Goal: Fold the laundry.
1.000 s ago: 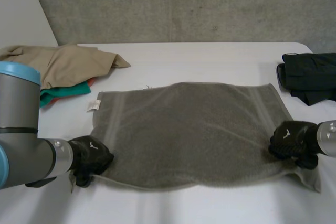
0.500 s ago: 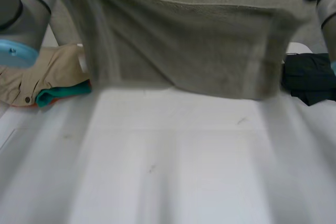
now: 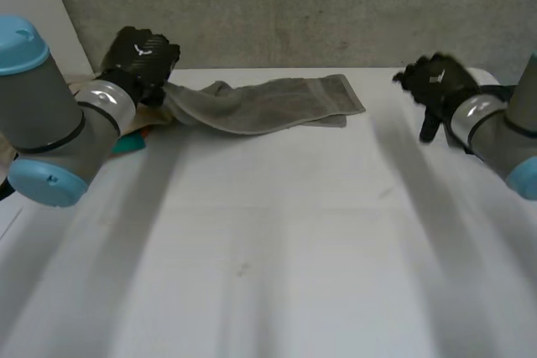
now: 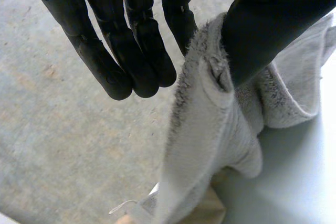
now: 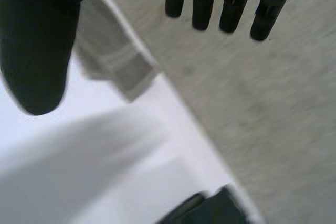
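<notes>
Towel [image 3: 268, 105] now bunched, rear of table [image 3: 268, 257]

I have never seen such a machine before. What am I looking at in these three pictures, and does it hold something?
It is a robot with two arms at a white table, each ending in a black hand. The wide picture looks down from between the arms; the other two come from cameras on the wrists. The left hand pinches one end of a grey terry towel, which lies bunched along the table's far side. The right hand is open and holds nothing. Beside the left arm lie beige and teal clothes.
</notes>
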Robot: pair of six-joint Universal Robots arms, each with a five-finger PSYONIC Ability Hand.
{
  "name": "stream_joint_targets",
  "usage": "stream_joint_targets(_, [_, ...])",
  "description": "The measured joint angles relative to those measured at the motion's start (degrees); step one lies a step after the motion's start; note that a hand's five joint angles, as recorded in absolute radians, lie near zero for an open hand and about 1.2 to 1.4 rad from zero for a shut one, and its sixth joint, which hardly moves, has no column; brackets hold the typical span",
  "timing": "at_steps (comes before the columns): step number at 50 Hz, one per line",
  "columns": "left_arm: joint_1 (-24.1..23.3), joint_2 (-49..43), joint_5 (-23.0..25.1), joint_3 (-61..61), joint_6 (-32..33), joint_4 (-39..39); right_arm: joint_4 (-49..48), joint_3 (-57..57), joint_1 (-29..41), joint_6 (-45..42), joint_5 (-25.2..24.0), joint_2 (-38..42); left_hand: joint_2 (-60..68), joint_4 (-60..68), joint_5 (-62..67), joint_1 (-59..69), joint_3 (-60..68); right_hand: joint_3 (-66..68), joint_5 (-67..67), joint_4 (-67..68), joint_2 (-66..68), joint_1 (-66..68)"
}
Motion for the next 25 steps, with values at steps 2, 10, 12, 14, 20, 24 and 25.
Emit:
stream_joint_targets(2, [-0.77,1.93,0.33,-1.48,0.32,-0.12,2.0,0.39,0.42,2.15,0.43,0.88,0.0,0.0,0.0,0.0,0.0,-2.2,-0.88,-1.95,-2.38,-1.25])
stream_joint_targets(10, [-3.49,10.24,0.71,-3.64,0.44,-3.18,2.92,0.2,3.63,13.47,4.03,1.82,0.0,0.0,0.0,0.0,0.0,-2.24,-0.88,-2.11,-2.52,-1.25])
stream_joint_targets(12, [-4.25,12.86,0.87,-3.76,0.31,-4.69,2.74,-0.42,5.09,16.85,5.12,2.36,0.0,0.0,0.0,0.0,0.0,-2.24,-0.88,-2.11,-2.52,-1.25])
stream_joint_targets(14, [-5.0,15.34,1.08,-3.81,0.21,-6.21,2.59,-1.24,6.6,19.62,5.92,3.22,0.0,0.0,0.0,0.0,0.0,-2.24,-0.88,-2.11,-2.52,-1.25])
stream_joint_targets(20, [-7.16,22.4,1.62,-3.66,0.0,-10.16,2.34,-4.74,10.72,24.64,7.14,7.25,0.0,0.0,0.0,0.0,0.0,-2.24,-0.88,-2.11,-2.52,-1.25])
stream_joint_targets(24, [-8.49,26.35,1.9,-3.51,-0.18,-11.79,2.2,-8.34,13.68,27.65,7.7,11.8,0.0,0.0,0.0,-0.01,0.0,-2.24,-0.88,-2.11,-2.52,-1.25])
stream_joint_targets(25, [-8.79,27.17,1.93,-3.45,-0.25,-12.05,2.17,-9.15,14.25,28.31,7.84,12.87,0.0,0.0,0.0,-0.01,0.0,-2.24,-0.88,-2.11,-2.52,-1.25])
